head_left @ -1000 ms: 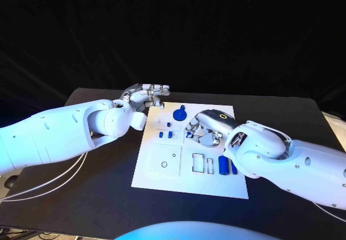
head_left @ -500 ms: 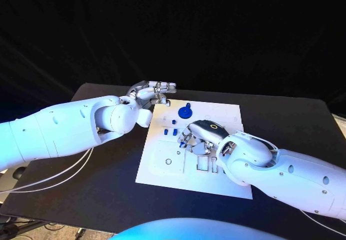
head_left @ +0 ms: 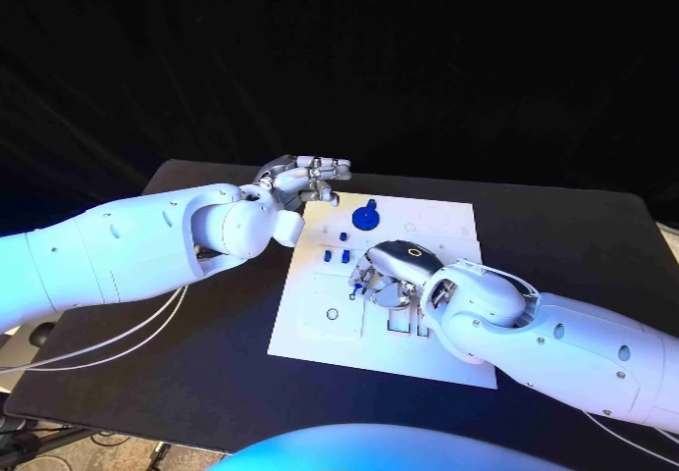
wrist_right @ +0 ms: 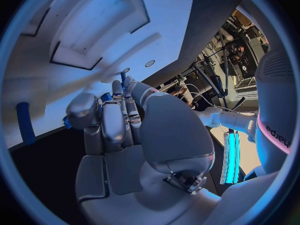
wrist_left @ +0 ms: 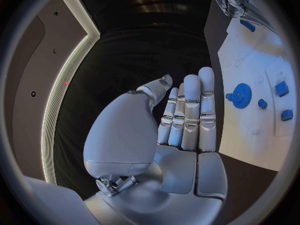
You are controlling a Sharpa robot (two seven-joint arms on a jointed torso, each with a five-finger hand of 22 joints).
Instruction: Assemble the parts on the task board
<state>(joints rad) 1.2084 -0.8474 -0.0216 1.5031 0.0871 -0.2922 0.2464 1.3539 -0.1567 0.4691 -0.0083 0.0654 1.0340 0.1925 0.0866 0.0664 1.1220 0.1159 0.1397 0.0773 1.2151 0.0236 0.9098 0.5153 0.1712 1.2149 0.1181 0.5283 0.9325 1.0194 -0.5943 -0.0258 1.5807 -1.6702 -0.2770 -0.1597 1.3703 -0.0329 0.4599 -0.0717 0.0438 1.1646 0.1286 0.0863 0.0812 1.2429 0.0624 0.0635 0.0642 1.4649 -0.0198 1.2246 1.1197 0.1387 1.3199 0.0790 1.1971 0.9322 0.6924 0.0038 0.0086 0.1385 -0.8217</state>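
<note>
The white task board point(head_left: 319, 334) lies mid-table. A blue gear point(head_left: 368, 216) stands near its far edge, with three small blue parts point(head_left: 336, 256) a little closer in. My right hand point(head_left: 385, 273) hovers low over the board's middle, its fingers curled around a small blue part point(wrist_right: 105, 97) that shows between them. A long blue part point(wrist_right: 25, 122) lies on the board beside that hand. At the board's far left corner my left hand point(head_left: 309, 179) holds nothing, and its fingers point(wrist_left: 190, 110) are stretched out side by side. The gear point(wrist_left: 239, 96) sits near them.
Rectangular recesses point(wrist_right: 94, 35) are cut into the board on the near side of my right hand. My right forearm point(head_left: 566, 339) covers the board's near right part. Black table point(head_left: 212, 343) surrounds the board, and white cables point(head_left: 106, 348) hang by my left arm.
My right hand has come from beside the gear toward the board's middle, over the recesses. My left hand has stayed at the far edge.
</note>
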